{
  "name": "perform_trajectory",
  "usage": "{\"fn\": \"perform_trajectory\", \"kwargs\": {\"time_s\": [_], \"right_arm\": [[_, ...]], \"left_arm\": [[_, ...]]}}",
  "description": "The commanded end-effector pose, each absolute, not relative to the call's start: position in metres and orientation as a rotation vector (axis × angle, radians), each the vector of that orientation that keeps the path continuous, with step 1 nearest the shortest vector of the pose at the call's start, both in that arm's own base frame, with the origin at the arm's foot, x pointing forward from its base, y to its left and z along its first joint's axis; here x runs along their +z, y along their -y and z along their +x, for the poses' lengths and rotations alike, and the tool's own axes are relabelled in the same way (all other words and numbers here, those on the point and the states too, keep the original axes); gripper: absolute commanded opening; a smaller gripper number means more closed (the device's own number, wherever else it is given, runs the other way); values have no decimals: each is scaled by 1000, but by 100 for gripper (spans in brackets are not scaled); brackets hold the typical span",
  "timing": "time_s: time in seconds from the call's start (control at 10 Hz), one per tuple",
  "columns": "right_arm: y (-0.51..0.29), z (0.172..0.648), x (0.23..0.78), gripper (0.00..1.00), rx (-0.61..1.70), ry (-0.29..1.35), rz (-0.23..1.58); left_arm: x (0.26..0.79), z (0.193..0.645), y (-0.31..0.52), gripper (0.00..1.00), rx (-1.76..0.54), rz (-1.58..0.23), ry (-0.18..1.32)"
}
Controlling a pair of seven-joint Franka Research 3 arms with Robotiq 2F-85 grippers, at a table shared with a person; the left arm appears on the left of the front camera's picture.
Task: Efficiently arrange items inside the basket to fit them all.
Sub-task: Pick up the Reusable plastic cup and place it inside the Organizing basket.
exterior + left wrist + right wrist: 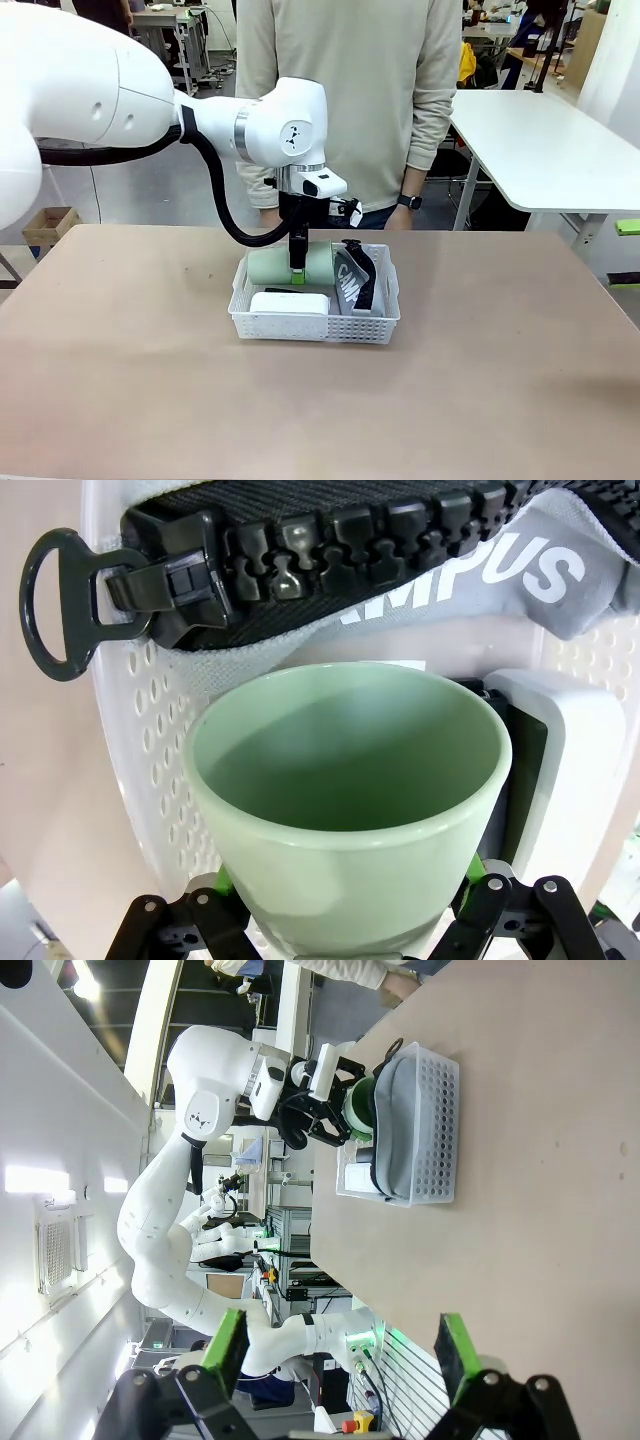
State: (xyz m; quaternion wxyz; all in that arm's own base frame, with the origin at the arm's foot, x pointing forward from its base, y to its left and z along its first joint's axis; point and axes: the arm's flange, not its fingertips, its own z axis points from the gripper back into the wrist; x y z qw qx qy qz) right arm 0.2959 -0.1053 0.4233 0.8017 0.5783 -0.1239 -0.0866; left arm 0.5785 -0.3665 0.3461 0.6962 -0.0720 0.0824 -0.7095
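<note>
The left gripper (297, 268) hangs over the back of the white perforated basket (312, 325) in the middle of the table (120, 380), its fingers (478, 895) pinching the pale green cup (290, 264) across the middle of its body, one green pad on each side. The cup lies on its side in the basket's far part, its long axis running along the basket's length; in the left wrist view its open mouth (345, 745) faces the wrist camera, beside the grey "CAMPUS" pouch (480, 570), whose heavy black zipper (300, 550) crosses just beyond the rim. The pouch stands on edge against the basket's right end in the front view. The white rounded box (289, 302) sits in the near left part, and beside the cup in the left wrist view a black object (525, 770), likely the stapler, is wedged against that box. The relation that matters next, as I judge it, is that the cup is already between these fingers with its axis across the gripper's own line, so letting go needs only a release and a straight retreat. The left arm is far nearer; the right gripper (340, 1355) waits well apart from the basket, its fingers spread wide and holding nothing
</note>
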Motion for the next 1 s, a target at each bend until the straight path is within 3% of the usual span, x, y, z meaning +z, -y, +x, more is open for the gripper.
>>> {"fn": "perform_trajectory", "kwargs": {"time_s": [0.0, 0.1, 0.9], "right_arm": [[104, 296, 429, 100, -201, 263, 1259], [104, 296, 429, 100, -201, 263, 1259], [104, 296, 429, 100, -201, 263, 1259]], "left_arm": [[337, 586, 370, 88, -1550, -124, -185], [337, 587, 370, 100, -1545, -133, -174], [358, 576, 360, 100, -1595, -224, -152]]}}
